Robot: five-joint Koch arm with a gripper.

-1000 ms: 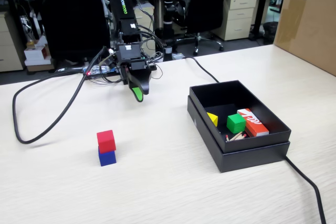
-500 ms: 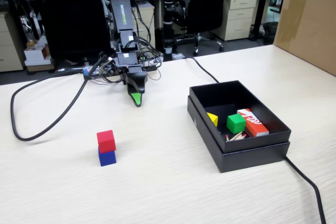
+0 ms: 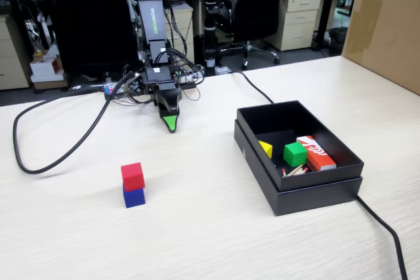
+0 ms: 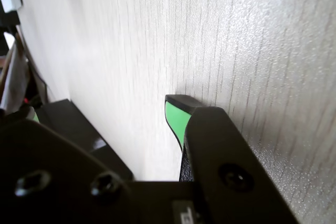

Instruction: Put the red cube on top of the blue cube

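The red cube [image 3: 132,176] sat squarely on the blue cube [image 3: 134,196] on the table [image 3: 216,234] — the stacking looked done. The gripper [image 3: 170,123] hung well apart near the arm's base, empty — only one green-tipped jaw showed, so its opening couldn't be told.

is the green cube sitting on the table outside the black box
No, in the fixed view the green cube lies inside the black box, beside the orange-red box.
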